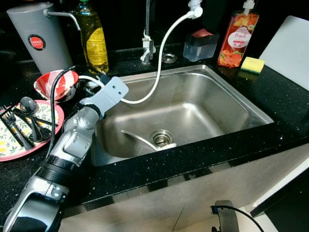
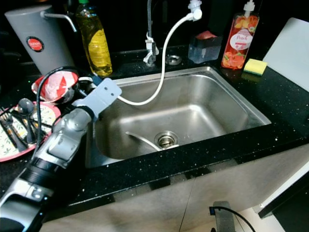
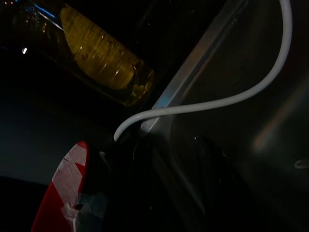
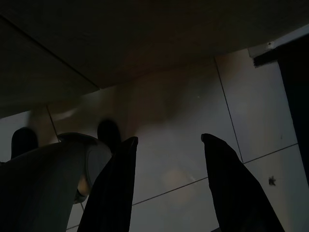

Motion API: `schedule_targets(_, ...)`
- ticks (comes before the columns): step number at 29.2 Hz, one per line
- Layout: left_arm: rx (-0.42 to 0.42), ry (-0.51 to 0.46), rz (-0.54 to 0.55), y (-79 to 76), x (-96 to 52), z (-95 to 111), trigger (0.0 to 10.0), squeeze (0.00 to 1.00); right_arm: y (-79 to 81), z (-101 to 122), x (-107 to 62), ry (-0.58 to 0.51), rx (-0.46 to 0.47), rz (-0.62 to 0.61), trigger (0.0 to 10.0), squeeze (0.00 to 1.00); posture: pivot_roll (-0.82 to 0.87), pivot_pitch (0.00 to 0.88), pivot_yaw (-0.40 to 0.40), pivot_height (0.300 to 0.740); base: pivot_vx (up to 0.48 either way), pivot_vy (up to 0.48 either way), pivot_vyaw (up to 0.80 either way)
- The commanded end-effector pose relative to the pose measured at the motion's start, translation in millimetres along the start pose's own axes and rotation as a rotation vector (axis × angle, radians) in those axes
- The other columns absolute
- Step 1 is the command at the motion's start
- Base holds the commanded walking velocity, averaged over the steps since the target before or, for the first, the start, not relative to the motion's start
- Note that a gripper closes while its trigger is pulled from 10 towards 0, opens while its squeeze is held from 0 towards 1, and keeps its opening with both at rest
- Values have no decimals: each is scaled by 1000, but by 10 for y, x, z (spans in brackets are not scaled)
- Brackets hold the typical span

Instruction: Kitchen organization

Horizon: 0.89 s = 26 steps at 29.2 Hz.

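Left gripper (image 3: 159, 159) beside red-white striped bowl (image 1: 58, 83).

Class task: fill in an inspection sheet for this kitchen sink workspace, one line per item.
Surface: black speckled countertop around a stainless steel sink.
Job's things: red-and-white bowl; pink-rimmed plate holding dark utensils; metal spoon in the sink.
Clutter: yellow liquid bottle, orange soap dispenser, yellow sponge, grey canister.
Grippers: left claw between bowl and sink edge; right claw open, above floor tiles.
Cables: white hose; black cable.
Surroundings: white board.
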<state>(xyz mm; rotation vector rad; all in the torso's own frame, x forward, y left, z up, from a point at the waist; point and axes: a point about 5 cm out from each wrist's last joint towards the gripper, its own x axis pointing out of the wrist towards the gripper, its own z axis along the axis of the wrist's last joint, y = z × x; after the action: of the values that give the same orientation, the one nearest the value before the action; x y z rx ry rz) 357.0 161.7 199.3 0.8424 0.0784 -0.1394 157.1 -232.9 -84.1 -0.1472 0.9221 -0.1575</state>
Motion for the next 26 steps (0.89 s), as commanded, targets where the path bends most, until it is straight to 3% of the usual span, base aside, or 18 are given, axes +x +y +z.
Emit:
schedule_targets(1,8,0,-1,-9,-8,27,10000,0,-18,-4,-3,-2,-7,0,10000,0,16,0,-19,740,0,0,0)
schedule_targets(11,12,10,-6,-16,24,12,10000,0,-59,94,23,-22,-5,-6,10000,0,21,0,-18,740,0,0,0)
schedule_targets(20,4,23,-9,-23,37,2,10000,0,-61,31,8,-5,-9,-6,10000,0,32,0,-22,740,0,0,0)
schedule_targets(21,-8,-87,-12,18,51,124,10000,0,-69,25,6,-3,-2,-9,10000,0,26,0,-22,740,0,0,0)
schedule_targets(23,-15,-131,-9,35,50,173,10000,0,-71,24,5,-3,2,-10,10000,0,26,0,-22,740,0,0,0)
schedule_targets(24,-60,-181,26,80,39,242,10000,0,-88,20,4,-3,8,-15,10000,0,24,0,-23,740,0,0,0)
schedule_targets(25,-168,-216,115,181,22,303,10000,0,-115,6,-1,1,13,-23,10000,0,24,0,-24,740,0,0,0)
schedule_targets(26,-168,-216,115,181,22,303,10000,0,-115,6,-1,1,13,-23,10000,0,24,0,-24,740,0,0,0)
